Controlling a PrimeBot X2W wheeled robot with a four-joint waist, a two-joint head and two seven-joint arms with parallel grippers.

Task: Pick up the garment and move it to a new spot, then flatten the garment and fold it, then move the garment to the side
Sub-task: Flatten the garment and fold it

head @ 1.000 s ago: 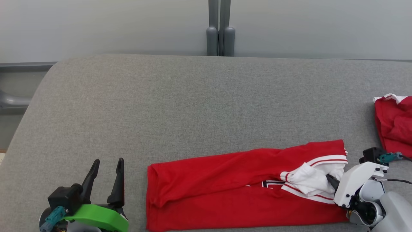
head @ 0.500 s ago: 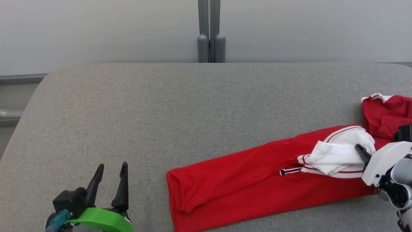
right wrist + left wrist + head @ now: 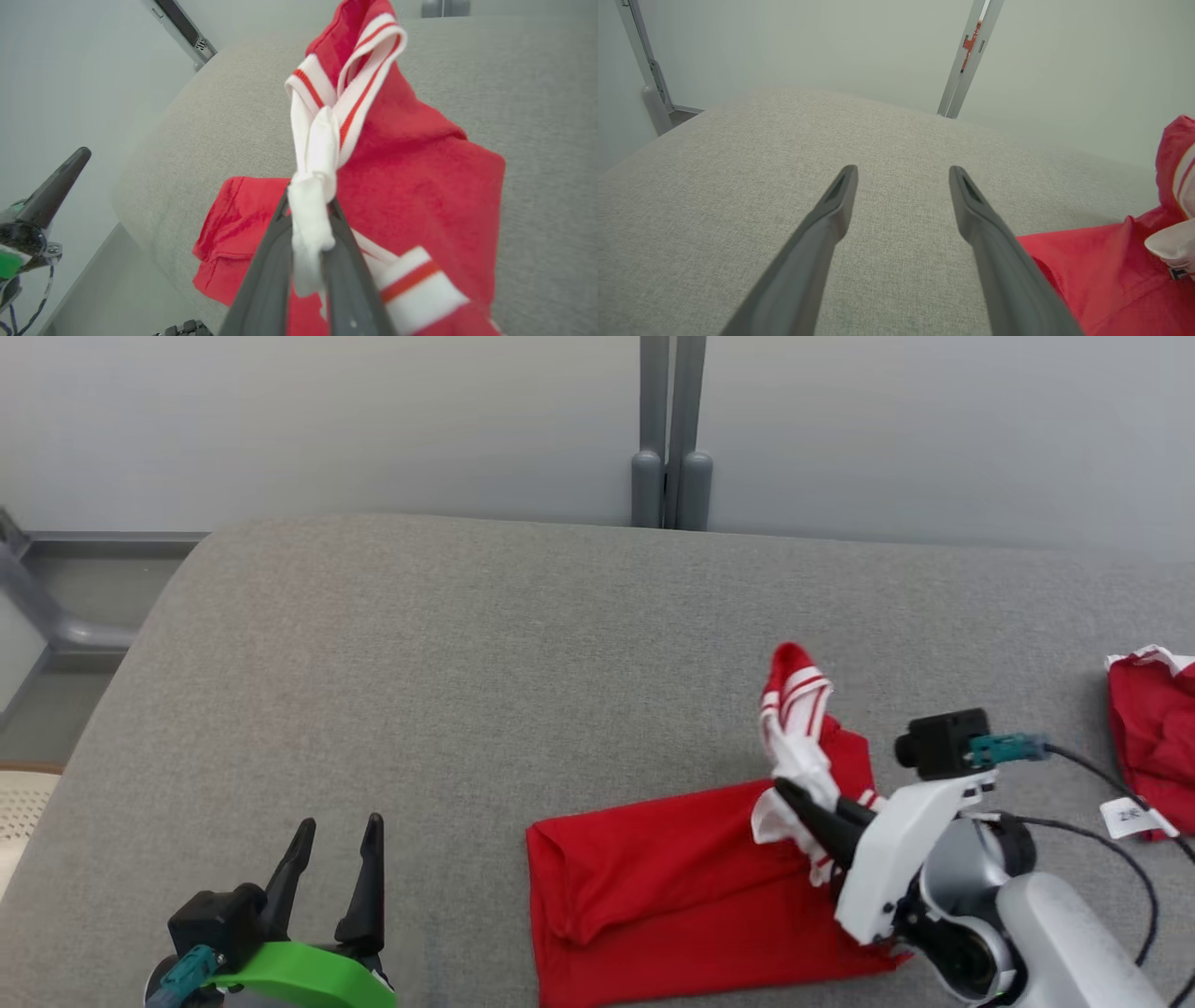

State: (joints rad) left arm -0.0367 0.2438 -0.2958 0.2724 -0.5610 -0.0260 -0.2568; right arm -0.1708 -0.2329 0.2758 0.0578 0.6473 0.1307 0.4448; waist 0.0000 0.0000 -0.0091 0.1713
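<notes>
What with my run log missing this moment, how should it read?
jersey: partly raised | right end effector: shut on its sleeve | left end effector: open, empty

garment: red, white sleeves red-striped | cushion: grey | fingers: dark grey

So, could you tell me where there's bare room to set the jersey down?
Bare: the grey surface's left half, from the left gripper to the far edge, and the strip behind the jersey. Crowded: near right, where the right gripper pinches the jersey; another red garment lies further right.
</notes>
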